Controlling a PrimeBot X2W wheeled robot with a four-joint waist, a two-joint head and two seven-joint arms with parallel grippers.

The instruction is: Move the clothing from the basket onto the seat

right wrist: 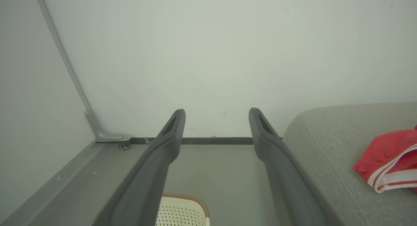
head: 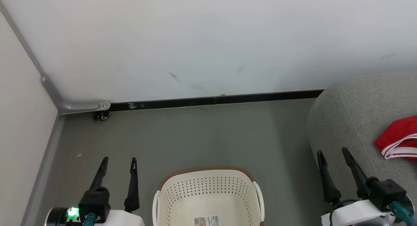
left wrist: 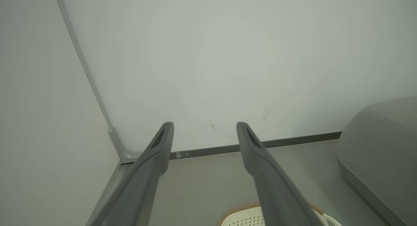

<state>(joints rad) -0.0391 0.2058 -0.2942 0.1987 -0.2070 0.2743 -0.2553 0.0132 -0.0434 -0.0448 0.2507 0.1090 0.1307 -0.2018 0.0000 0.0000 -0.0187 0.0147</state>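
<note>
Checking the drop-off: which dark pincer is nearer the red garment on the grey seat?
The right pincer: it stands beside the grey fabric seat bearing the red white-striped garment; the left pincer is beyond the cream perforated basket.

We see bright, even, diffuse light in all three views, with no hard shadows on the floor [head: 195, 138]. The head view is sharp; a green lamp [head: 73, 213] glows strongly and the dark skirting [head: 135, 105] carries a small glint. Both wrist views look softer and greyer. The left gripper [left wrist: 205, 125] has fingers [left wrist: 143, 187] blurring toward the bottom edge, like the right gripper [right wrist: 217, 111], and the corner strip [right wrist: 69, 67] bows with wide-angle distortion.
</note>
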